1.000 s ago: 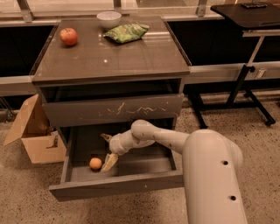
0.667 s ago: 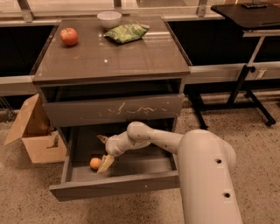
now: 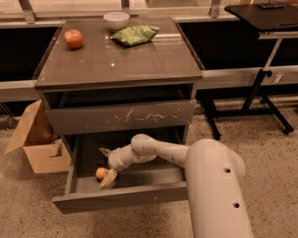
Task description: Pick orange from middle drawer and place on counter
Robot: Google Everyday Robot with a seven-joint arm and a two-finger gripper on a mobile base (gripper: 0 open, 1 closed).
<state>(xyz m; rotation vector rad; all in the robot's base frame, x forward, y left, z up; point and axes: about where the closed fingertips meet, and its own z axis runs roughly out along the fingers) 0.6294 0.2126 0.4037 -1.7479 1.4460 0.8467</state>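
Note:
The orange (image 3: 100,173) lies at the left end of the open drawer (image 3: 122,198), which is pulled out at the bottom of the cabinet. My gripper (image 3: 106,166) is down inside the drawer, right at the orange. It is open, with one finger (image 3: 104,151) behind the fruit and the other finger (image 3: 110,178) at its front right, touching or nearly touching it. The counter (image 3: 116,62) is the glossy cabinet top above.
On the counter stand a red apple (image 3: 73,38), a white bowl (image 3: 116,19) and a green bag (image 3: 135,33). A closed scratched drawer front (image 3: 121,116) overhangs the open drawer. A cardboard box (image 3: 35,139) sits left, a black table (image 3: 260,11) right.
My gripper has moved left inside the drawer, closing in on the orange. The orange has stayed in place.

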